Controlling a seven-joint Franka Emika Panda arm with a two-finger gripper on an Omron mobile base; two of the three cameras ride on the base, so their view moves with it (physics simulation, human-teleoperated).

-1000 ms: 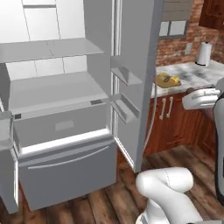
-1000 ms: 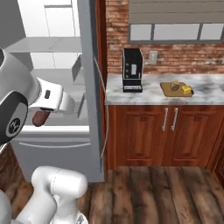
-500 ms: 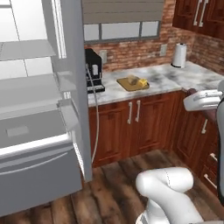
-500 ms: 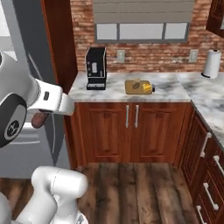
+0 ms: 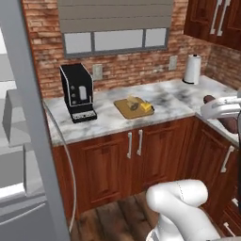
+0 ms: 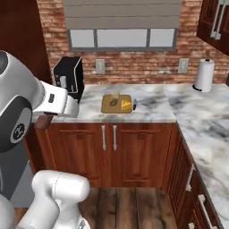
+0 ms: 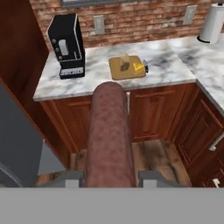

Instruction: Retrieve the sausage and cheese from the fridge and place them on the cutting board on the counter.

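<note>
Reddish-brown sausage [image 7: 110, 135] sits clamped in your gripper [image 7: 110, 177], long axis aimed at the cutting board [image 7: 117, 71] straight ahead on the far worktop [image 7: 166, 70].

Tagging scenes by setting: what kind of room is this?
A rendered home kitchen: marble counter over wooden cabinets, a black coffee machine against the brick wall, and a paper towel roll.
</note>
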